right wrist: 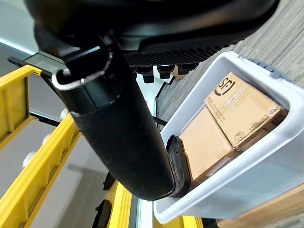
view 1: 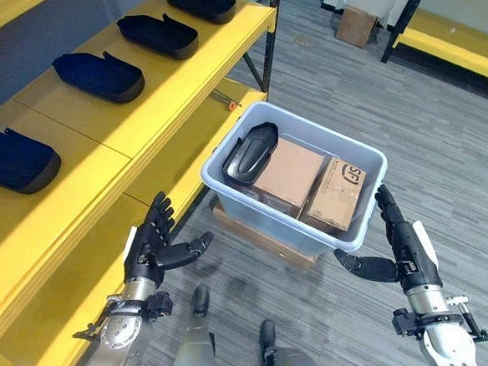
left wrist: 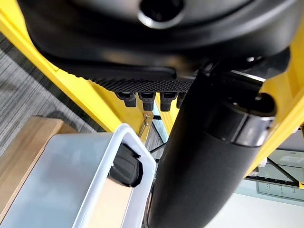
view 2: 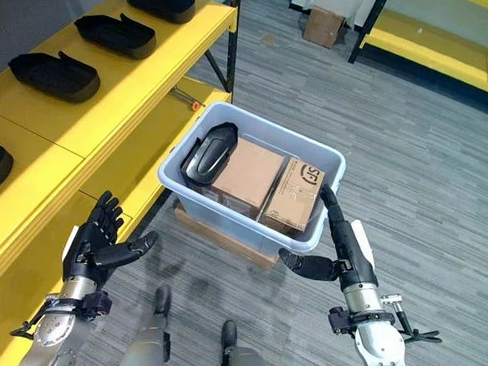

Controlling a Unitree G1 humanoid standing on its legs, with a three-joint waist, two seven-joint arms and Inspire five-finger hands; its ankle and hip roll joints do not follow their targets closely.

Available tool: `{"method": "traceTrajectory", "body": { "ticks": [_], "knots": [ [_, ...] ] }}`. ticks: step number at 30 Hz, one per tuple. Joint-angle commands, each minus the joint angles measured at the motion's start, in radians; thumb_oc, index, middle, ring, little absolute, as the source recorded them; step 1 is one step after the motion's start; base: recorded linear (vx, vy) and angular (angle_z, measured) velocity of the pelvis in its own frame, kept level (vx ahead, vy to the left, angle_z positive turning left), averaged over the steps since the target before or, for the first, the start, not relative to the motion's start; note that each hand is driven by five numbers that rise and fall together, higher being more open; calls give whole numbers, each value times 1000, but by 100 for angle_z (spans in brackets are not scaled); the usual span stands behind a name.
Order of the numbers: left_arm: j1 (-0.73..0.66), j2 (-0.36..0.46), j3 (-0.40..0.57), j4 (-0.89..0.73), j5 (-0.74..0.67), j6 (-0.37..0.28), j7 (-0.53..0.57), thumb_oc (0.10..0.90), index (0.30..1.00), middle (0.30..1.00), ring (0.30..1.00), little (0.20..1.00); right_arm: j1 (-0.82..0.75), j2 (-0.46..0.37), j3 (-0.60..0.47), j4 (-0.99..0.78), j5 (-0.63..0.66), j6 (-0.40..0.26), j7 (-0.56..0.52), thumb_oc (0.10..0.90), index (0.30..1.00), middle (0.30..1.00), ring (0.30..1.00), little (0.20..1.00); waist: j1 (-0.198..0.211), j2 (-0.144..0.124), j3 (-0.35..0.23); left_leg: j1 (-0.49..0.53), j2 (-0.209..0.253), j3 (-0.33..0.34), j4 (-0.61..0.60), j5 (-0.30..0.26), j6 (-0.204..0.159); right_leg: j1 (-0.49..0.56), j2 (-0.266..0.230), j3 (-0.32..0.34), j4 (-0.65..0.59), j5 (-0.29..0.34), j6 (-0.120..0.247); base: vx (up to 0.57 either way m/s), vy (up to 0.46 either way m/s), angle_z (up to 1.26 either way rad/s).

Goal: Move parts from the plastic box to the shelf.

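A pale blue plastic box (view 1: 353, 241) stands on a flat wooden base on the floor. Inside it lie a black moulded part (view 1: 252, 150) at its left end and two cardboard boxes (view 1: 288, 174) beside it. Several more black parts (view 1: 97, 76) sit in a row on the yellow shelf (view 1: 176, 78) to the left. My left hand (view 1: 152, 242) hovers open, left of the box and in front of the shelf, holding nothing. My right hand (view 1: 405, 245) is open just off the box's right front corner, fingers straight, thumb pointing toward the box wall.
A lower yellow shelf board (view 1: 201, 134) runs beside the box, with a small orange-tipped tool (view 1: 225, 100) on it. A cardboard carton (view 1: 356, 26) stands on the carpet further back, near another yellow rack (view 1: 463, 47) at the far right.
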Motion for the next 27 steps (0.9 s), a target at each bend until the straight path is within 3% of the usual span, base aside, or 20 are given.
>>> {"method": "traceTrajectory", "body": {
  "ticks": [1, 5, 6, 8, 14, 18, 19, 20, 21, 23, 24, 25, 27],
  "knots": [
    [-6, 35, 56, -143, -18, -109, 4, 900, 1000, 1000, 1000, 1000, -50, -39, -31, -95, -15, -98, -2, 900, 1000, 1000, 1000, 1000, 0, -20, -84, -44, 24, 4, -15, 221, -7, 200, -50, -15, 2, -198, 63, 327, 258, -117],
    [-15, 50, 58, -146, -19, -112, 9, 900, 1000, 1000, 1000, 1000, -35, -27, -42, -102, -6, -86, 7, 900, 1000, 1000, 1000, 1000, -3, -34, -97, -68, 12, 28, 79, 169, 3, 218, -104, -7, -23, -196, 81, 212, 215, -79],
    [-22, 58, 55, -149, -27, -115, 16, 900, 1000, 1000, 1000, 1000, -33, -22, -43, -98, -4, -79, 7, 900, 1000, 1000, 1000, 1000, -9, -41, -105, -95, -1, 50, 130, 136, 9, 223, -142, -12, -49, -179, 101, 171, 196, -65],
    [-13, 70, 60, -158, -32, -122, 23, 900, 1000, 1000, 1000, 1000, -28, -15, -45, -99, 1, -78, 5, 900, 1000, 1000, 1000, 1000, -14, -50, -116, -124, -8, 68, 158, 115, 11, 206, -164, -14, -71, -164, 115, 167, 194, -30],
    [-2, 88, 70, -154, -30, -117, 41, 900, 1000, 1000, 1000, 1000, -28, -18, -51, -97, -1, -67, 5, 900, 1000, 1000, 1000, 1000, -18, -74, -129, -190, -23, 80, 216, 62, 33, 186, -203, -30, -113, -132, 145, 96, 90, 0],
    [-4, 96, 72, -152, -27, -114, 45, 900, 1000, 1000, 1000, 1000, -53, -17, -46, -99, -4, -68, -4, 900, 1000, 1000, 1000, 1000, -10, -88, -135, -224, -42, 67, 270, 15, 57, 189, -224, -36, -125, -116, 161, 97, 96, 6],
    [-10, 107, 70, -149, -24, -111, 45, 900, 1000, 1000, 1000, 1000, -74, -15, -33, -100, -8, -68, -8, 900, 1000, 1000, 1000, 1000, -5, -95, -134, -228, -59, 63, 300, -24, 76, 190, -238, -34, -112, -105, 171, 96, 105, 0],
    [-11, 107, 70, -148, -24, -111, 45, 900, 1000, 1000, 1000, 1000, -75, -15, -33, -100, -8, -68, -8, 900, 1000, 1000, 1000, 1000, -5, -94, -136, -231, -57, 63, 296, -19, 77, 185, -237, -33, -112, -102, 171, 147, 197, 2],
    [-25, 120, 67, -146, -15, -108, 46, 900, 1000, 1000, 1000, 1000, -94, -10, -18, -95, -19, -67, -10, 900, 1000, 1000, 1000, 1000, 1, -98, -135, -211, -76, 67, 304, -55, 98, 178, -254, -28, -70, -64, 187, 102, 169, 0],
    [-35, 132, 63, -143, -12, -110, 44, 900, 1000, 1000, 1000, 1000, -105, -2, -5, -91, -26, -66, -8, 900, 1000, 1000, 1000, 1000, 1, -96, -135, -180, -95, 68, 288, -65, 119, 143, -253, -4, 7, 16, 192, 85, 171, -8],
    [-36, 132, 64, -143, -12, -110, 44, 900, 1000, 1000, 1000, 1000, -106, -2, -5, -91, -26, -66, -8, 900, 1000, 1000, 1000, 1000, 3, -95, -137, -181, -93, 69, 281, -58, 119, 137, -251, -1, 8, 20, 192, 86, 226, -6],
    [-43, 142, 64, -145, -11, -111, 42, 900, 1000, 1000, 1000, 1000, -119, 1, 8, -87, -33, -66, -3, 900, 1000, 1000, 1000, 1000, -5, -82, -136, -119, -114, 74, 236, -71, 139, 89, -248, 7, 102, 95, 184, 75, 268, 1],
    [-45, 150, 68, -143, -3, -115, 46, 900, 1000, 1000, 1000, 1000, -131, 8, 24, -81, -37, -65, -2, 900, 1000, 1000, 1000, 1000, -12, -57, -118, -53, -113, 94, 188, -71, 152, 16, -241, -37, 192, 117, 171, 63, 259, -5]
  ]
}}
